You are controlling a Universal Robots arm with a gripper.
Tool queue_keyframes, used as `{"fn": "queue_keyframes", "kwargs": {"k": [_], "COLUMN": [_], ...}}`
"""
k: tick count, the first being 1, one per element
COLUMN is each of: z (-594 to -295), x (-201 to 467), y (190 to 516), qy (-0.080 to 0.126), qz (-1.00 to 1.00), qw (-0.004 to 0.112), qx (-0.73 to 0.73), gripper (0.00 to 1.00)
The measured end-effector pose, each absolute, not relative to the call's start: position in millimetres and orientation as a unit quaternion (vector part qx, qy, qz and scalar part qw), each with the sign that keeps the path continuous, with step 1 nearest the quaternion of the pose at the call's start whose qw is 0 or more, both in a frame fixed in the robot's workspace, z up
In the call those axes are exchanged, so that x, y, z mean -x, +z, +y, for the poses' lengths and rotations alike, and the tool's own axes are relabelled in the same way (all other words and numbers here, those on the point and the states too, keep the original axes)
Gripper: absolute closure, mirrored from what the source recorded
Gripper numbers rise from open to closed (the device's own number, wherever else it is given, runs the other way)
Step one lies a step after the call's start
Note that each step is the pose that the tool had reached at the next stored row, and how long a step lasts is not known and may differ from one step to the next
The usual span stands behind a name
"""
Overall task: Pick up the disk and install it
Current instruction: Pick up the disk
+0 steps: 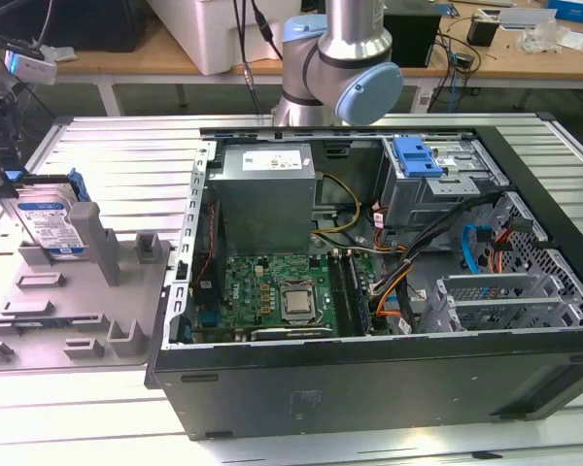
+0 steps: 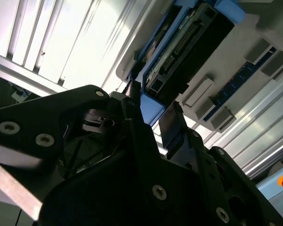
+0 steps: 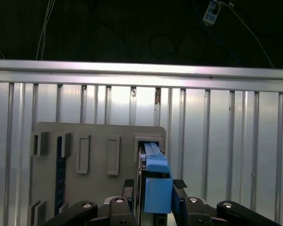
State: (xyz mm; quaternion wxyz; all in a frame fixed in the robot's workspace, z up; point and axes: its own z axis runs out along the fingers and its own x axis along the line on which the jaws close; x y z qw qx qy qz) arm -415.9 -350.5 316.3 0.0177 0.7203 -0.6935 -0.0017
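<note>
The disk [image 1: 51,221] stands on edge in a slot of the grey fixture [image 1: 78,301] at the exterior view's left, its broad labelled face upright and its thin blue-framed edge uppermost. The tool [image 1: 5,189] sits straight above that edge. In both wrist views the disk's blue carrier [image 3: 155,188] [image 2: 151,113] runs right through the middle of the tool [image 3: 153,186] [image 2: 151,110], though I cannot tell whether it is clamped on or merely around it. The open computer case [image 1: 369,388] lies on the desk [image 1: 107,146] well apart toward the exterior view's right, with the drive cage [image 1: 437,184] at the frame's upper right.
</note>
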Motion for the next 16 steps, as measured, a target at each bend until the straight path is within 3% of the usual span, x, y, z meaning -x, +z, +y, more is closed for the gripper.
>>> {"fn": "queue_keyframes", "kwargs": {"k": [16], "z": [-350.5], "x": [416.7], "y": [305.4], "qy": [-0.002], "qz": [-0.693], "qw": [0.018], "qx": [-0.72], "gripper": [0.56]}}
